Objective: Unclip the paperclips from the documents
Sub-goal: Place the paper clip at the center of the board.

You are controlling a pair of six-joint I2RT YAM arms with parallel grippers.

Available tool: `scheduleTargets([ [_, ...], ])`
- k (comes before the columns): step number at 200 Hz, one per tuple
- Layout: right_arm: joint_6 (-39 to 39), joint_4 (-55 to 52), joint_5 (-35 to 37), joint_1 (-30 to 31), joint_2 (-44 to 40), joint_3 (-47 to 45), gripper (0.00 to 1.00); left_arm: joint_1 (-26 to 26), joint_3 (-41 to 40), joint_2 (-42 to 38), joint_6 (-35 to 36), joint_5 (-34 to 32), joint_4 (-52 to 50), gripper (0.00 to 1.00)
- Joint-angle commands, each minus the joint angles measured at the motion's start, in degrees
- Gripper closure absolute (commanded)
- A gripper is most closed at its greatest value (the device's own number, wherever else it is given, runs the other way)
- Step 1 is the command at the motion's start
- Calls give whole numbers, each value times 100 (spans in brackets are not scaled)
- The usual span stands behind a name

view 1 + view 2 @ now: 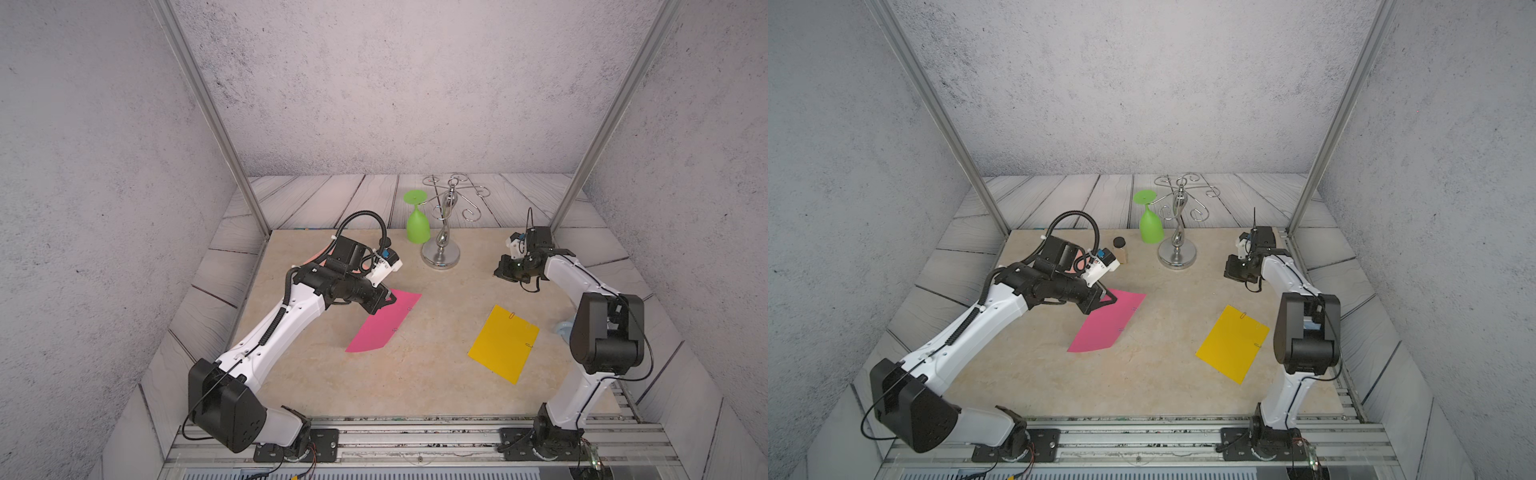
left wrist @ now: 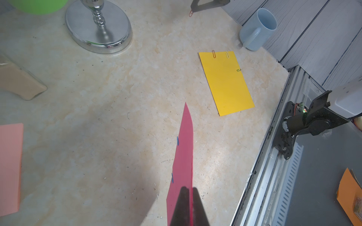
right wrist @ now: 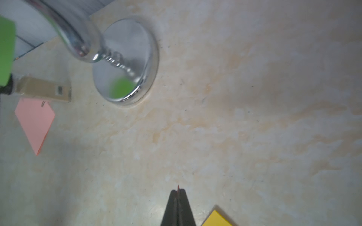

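The left gripper (image 2: 188,190) pinches the magenta sheet (image 2: 184,148), one edge raised; the right gripper (image 3: 177,191) is closed, seemingly on a red clip (image 2: 191,13).

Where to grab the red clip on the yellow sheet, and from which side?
Take the red clip by the loop end poking past the yellow sheet's short edge, the one nearer the blue mug. Come in low from that side and pull along the clip, away from the paper: it lies flat and square to the edge. The right gripper is shut on a loose clip.
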Motion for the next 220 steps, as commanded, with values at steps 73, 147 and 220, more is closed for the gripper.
scheduleTargets([
  [73, 329, -495, 423, -378, 1308, 500, 100, -12, -37, -253, -142, 110, 235, 100],
  [147, 224, -808, 737, -449, 1271, 580, 62, -5, -116, -288, -181, 158, 268, 100],
  [220, 239, -325, 148, 174, -471, -590, 42, 49, -204, -233, -368, 364, 829, 100],
])
